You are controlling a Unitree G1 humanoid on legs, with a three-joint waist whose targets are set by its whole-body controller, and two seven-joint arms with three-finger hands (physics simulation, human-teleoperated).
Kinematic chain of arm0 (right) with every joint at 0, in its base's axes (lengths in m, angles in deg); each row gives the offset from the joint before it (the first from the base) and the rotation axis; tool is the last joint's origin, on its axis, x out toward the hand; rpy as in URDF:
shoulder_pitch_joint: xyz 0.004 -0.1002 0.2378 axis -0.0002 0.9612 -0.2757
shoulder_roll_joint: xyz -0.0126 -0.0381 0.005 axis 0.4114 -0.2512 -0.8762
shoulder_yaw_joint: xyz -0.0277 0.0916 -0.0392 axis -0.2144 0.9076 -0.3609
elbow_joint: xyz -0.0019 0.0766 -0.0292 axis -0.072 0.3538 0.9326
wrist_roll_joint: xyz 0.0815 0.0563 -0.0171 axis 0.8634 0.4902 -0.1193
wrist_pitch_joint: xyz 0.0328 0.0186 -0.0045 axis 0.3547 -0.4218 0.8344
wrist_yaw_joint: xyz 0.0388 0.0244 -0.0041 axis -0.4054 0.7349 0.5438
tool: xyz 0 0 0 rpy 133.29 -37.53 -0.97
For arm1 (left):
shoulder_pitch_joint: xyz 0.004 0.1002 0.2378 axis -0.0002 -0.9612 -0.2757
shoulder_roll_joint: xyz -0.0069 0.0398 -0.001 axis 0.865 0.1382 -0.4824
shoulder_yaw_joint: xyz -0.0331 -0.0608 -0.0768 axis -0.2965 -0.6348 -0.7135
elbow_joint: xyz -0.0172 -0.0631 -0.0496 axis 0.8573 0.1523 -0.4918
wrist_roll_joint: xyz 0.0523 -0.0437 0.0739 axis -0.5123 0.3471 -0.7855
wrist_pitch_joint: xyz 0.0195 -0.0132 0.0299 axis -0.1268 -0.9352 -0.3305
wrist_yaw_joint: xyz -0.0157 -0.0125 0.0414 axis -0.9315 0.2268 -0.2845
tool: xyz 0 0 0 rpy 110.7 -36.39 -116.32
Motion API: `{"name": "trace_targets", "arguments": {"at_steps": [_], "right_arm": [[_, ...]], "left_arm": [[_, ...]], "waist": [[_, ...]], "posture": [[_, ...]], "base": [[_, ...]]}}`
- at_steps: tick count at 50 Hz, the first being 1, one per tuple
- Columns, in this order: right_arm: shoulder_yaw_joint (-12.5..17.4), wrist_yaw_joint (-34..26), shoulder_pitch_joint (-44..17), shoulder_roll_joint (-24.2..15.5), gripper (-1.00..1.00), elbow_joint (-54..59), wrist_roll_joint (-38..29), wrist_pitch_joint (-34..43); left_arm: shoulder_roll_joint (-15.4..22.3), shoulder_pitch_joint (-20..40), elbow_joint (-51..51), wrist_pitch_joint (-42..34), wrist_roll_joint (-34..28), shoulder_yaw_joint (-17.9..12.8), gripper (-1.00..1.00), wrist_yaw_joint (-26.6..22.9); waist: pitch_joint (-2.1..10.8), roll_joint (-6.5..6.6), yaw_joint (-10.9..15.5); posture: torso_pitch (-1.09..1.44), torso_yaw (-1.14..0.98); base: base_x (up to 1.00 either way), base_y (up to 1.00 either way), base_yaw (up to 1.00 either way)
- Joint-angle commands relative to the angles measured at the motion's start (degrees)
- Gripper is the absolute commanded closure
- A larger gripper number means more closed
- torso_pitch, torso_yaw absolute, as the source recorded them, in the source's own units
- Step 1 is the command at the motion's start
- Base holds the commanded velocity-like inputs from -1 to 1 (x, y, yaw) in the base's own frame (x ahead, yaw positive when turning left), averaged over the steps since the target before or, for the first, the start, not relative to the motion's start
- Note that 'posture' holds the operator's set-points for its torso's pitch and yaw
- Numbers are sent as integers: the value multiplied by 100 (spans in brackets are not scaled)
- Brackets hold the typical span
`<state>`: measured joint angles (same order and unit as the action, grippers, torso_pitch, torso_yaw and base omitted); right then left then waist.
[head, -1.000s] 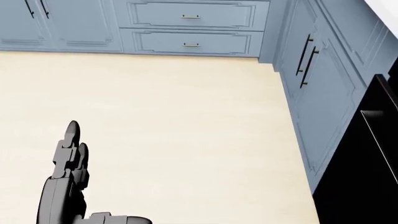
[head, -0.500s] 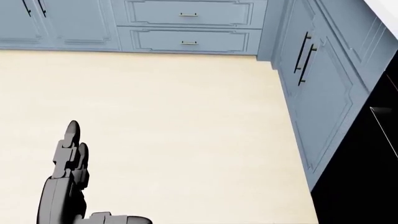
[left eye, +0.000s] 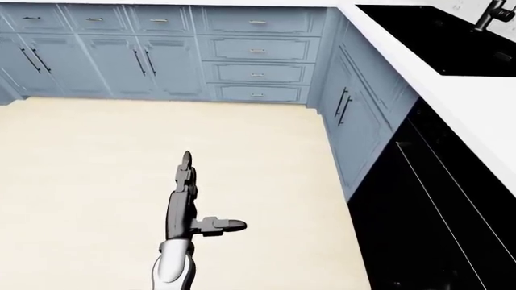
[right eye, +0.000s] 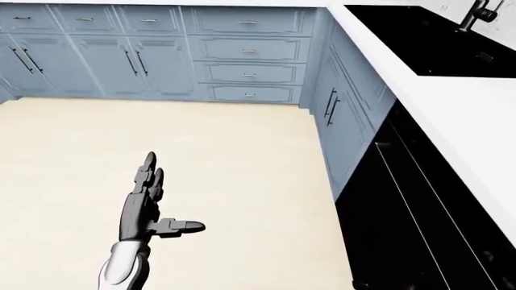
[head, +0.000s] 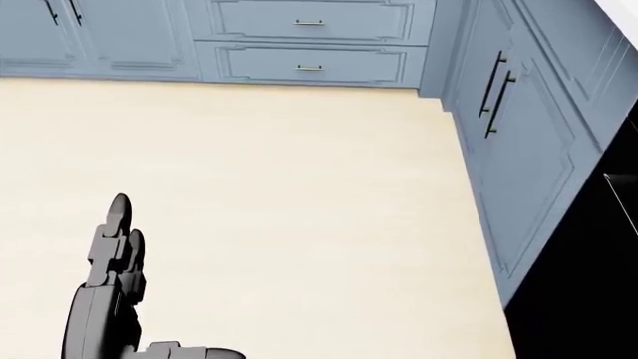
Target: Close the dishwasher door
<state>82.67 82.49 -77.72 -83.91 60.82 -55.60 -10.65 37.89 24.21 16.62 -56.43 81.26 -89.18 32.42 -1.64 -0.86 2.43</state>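
The dishwasher (left eye: 427, 217) is the black front under the white counter (left eye: 476, 103) at the right of the left-eye view. It stands about in line with the blue cabinet fronts, with thin lines running along it. Only its edge (head: 589, 299) shows at the lower right of the head view. My left hand (left eye: 198, 199) is open, fingers straight and thumb out, over the bare floor well to the left of the dishwasher, touching nothing. It also shows in the head view (head: 120, 262). My right hand is partly in view, dark against the dishwasher's black front at the bottom edge of the left-eye view.
Blue cabinets with drawers (left eye: 256, 51) run along the top of the left-eye view and down the right side (left eye: 355, 115). A black sink (left eye: 435, 36) with a faucet (left eye: 492, 12) sits in the counter at the top right. Cream floor (left eye: 121, 151) fills the middle.
In the head view the upper edge of the dishwasher's black front has drawn back to the right, its lower corner staying put. The picture shifted slightly. My left hand has kept its pose.
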Motion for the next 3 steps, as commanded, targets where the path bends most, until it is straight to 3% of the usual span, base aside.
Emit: {"name": "trace_targets", "arguments": {"at_steps": [1, 3], "right_arm": [[198, 413, 36, -347, -100, -52, 201, -52], [205, 405, 61, -364, -100, -51, 223, -70]], "left_arm": [[6, 82, -237, 190, -1, 0, -100, 11], [6, 82, -234, 193, 0, -1, -100, 13]], "waist": [[81, -90, -66], [82, -89, -65]], "posture": [[0, 0], [0, 0]], "base": [[0, 0, 0], [0, 0, 0]]}}
